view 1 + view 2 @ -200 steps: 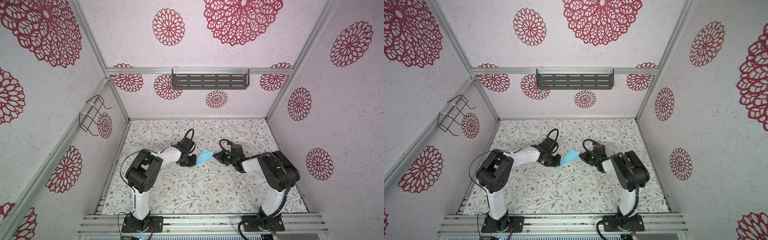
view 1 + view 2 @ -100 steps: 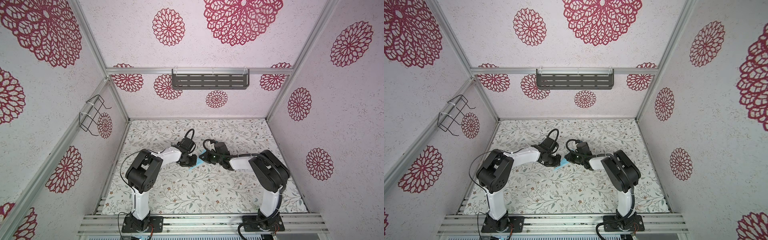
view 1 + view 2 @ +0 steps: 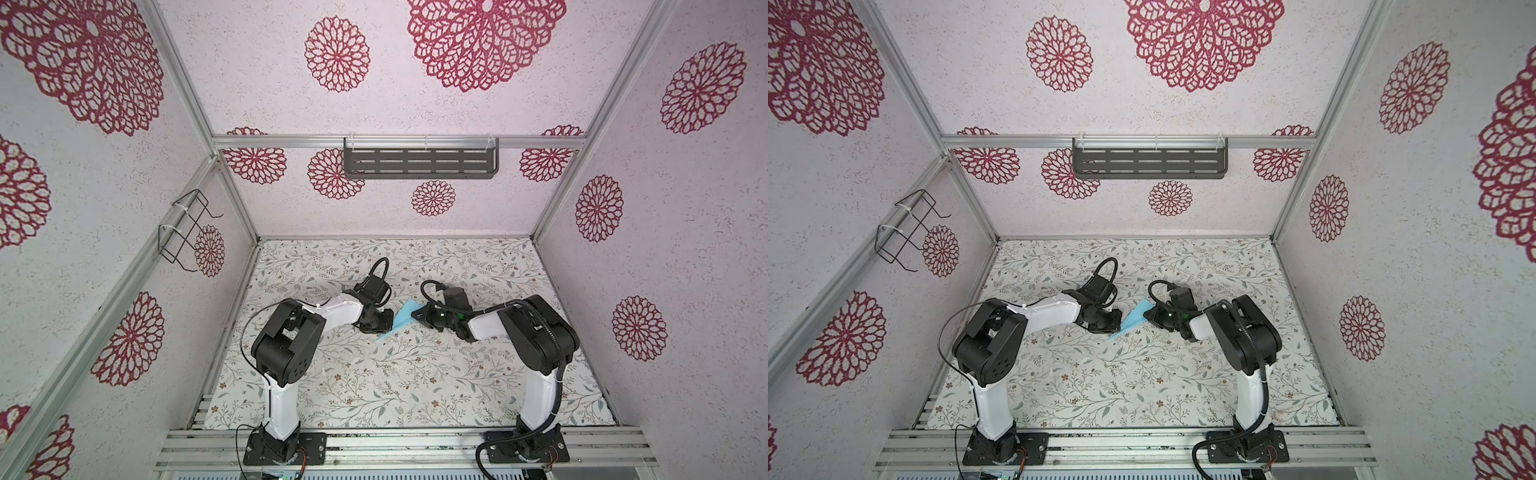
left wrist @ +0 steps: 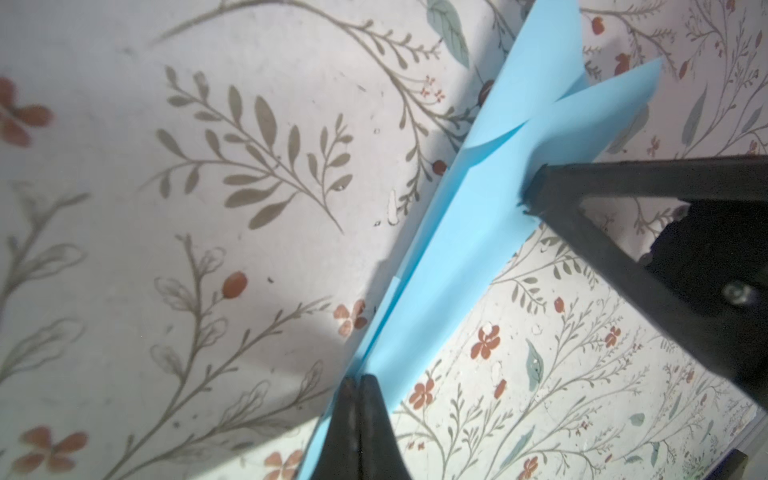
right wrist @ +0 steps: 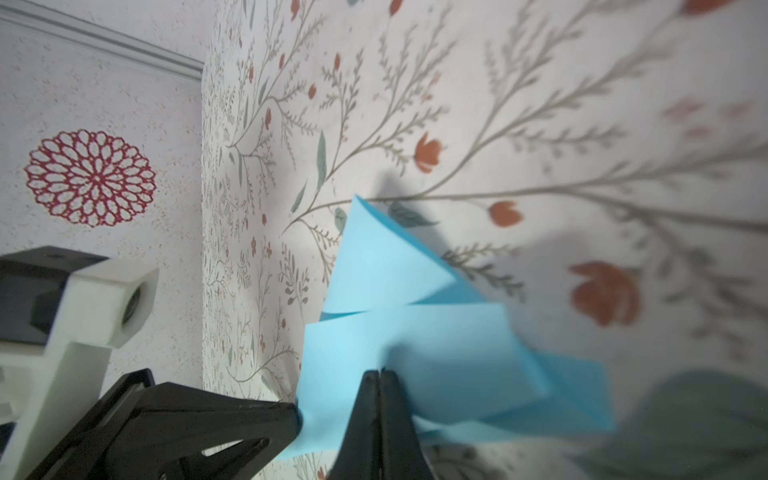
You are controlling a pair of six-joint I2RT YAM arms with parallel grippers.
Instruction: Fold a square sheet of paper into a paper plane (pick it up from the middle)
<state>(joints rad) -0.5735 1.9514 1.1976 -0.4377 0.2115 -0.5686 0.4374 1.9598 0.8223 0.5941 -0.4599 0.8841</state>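
The light-blue sheet of paper [image 3: 400, 319] [image 3: 1133, 321] lies on the floral table folded into a slim pointed dart, nose toward the front left. My left gripper [image 3: 385, 326] [image 4: 356, 379] is shut, its tips resting on the paper [image 4: 478, 232] near the nose. I seem to have the paper's edge between its jaws. My right gripper [image 3: 417, 318] [image 5: 379, 372] is shut too, with its tips on the wider tail end [image 5: 395, 270]. The right fingertips [image 4: 536, 195] touch the paper's edge in the left wrist view. The left fingertips [image 5: 286, 415] meet the paper's side in the right wrist view.
A floral mat [image 3: 415, 374] covers the table inside patterned walls. A grey slotted shelf [image 3: 419, 162] hangs on the back wall and a wire basket [image 3: 185, 230] on the left wall. Small white scraps [image 3: 357, 359] lie in front of the paper.
Half a second ago the right gripper had swept left over the paper and hid it. It has drawn back to the right and the paper shows again. The left arm has stayed put.
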